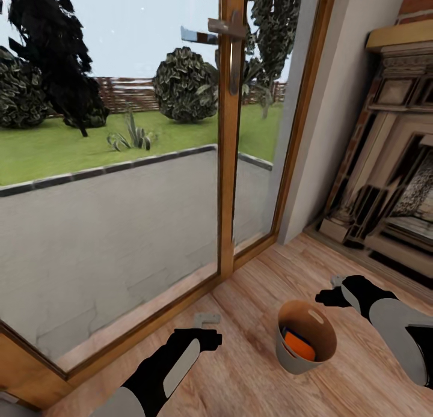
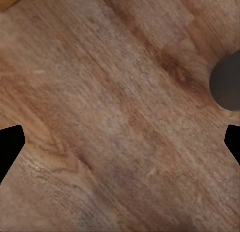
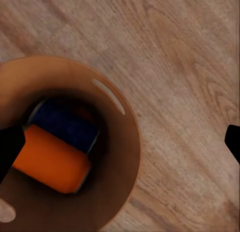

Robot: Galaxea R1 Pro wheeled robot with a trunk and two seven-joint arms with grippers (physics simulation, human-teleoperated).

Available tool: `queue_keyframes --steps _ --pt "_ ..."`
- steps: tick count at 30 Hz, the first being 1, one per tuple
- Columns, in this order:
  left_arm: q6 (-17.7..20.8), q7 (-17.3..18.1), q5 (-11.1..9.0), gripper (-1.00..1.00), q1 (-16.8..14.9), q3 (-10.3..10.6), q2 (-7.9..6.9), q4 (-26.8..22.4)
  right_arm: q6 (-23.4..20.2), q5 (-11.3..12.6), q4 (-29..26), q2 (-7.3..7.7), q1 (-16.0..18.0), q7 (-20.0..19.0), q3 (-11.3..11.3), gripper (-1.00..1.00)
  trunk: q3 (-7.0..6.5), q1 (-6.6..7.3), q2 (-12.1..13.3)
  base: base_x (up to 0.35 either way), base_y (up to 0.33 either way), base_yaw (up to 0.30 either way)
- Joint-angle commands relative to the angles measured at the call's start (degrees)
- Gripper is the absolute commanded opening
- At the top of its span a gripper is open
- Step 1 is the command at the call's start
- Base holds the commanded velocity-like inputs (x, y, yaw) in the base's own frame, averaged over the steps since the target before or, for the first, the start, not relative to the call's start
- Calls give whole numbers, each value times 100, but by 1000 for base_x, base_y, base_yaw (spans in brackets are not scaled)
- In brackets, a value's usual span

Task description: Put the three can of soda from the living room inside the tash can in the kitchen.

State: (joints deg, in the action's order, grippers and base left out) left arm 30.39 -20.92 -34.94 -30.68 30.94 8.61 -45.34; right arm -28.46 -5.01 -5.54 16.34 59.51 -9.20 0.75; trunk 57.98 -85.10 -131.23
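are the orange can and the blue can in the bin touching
Touching. The right wrist view shows the orange can lying against the blue can inside the bin, no gap between.

The small round tapered grey bin with a wood-toned inside [image 1: 305, 345] stands on the plank wood floor [image 1: 252, 381], before the wood-framed glass doors [image 1: 227, 164] and left of the ornate stone fireplace [image 1: 391, 182]. Inside it the orange cylindrical soda can [image 3: 50, 159] lies on its side, touching the dark blue soda can [image 3: 67, 124] beside it. The bin sits between the two arms.

Open plank floor [image 1: 252, 369] around the bin [image 1: 288, 357]; glass doors [image 1: 120, 194] ahead.
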Motion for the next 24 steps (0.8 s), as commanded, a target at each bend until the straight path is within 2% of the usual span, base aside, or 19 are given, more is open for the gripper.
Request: queue_keyframes --steps 1,7,24 --pt "-1 0 1 100 0 0 0 3 0 -2 0 -3 0 7 3 100 -18 23 42 0 0 0" --pt "-124 0 9 100 0 0 0 15 -2 -8 0 -2 0 30 -2 100 -126 154 282 0 0 0" --pt "-151 0 10 100 0 0 0 28 -10 -15 5 -16 0 45 9 100 -431 528 964 0 0 0"
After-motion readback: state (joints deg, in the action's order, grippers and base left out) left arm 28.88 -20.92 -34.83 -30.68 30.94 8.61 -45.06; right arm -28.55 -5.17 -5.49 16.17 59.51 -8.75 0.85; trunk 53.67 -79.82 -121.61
